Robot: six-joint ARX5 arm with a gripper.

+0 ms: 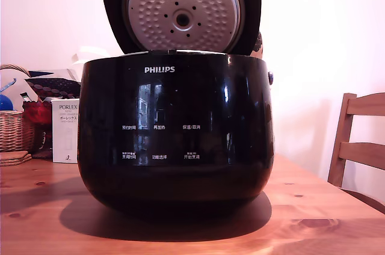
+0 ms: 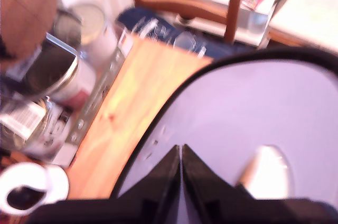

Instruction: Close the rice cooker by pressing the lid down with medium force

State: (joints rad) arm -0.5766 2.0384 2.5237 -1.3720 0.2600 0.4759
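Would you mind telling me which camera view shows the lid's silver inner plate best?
The exterior view: the lid stands open, its dimpled inner plate facing the camera above the rice cooker. The wrist view shows only a blurred glossy outer surface behind the gripper, no plate.

The rice cooker [image 1: 174,141] is shiny black with white letters. Its lid [image 1: 181,9] is black outside and silver with little bumps inside. The table [image 1: 337,219] is orange-brown wood.

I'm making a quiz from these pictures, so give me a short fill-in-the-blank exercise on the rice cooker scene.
1. The lid of the rice cooker stands ____.
2. The white brand lettering on the cooker's front reads ____.
3. The cooker sits on a ____ table.
4. In the wrist view the gripper is ____.

Missing words: open; PHILIPS; wooden; shut
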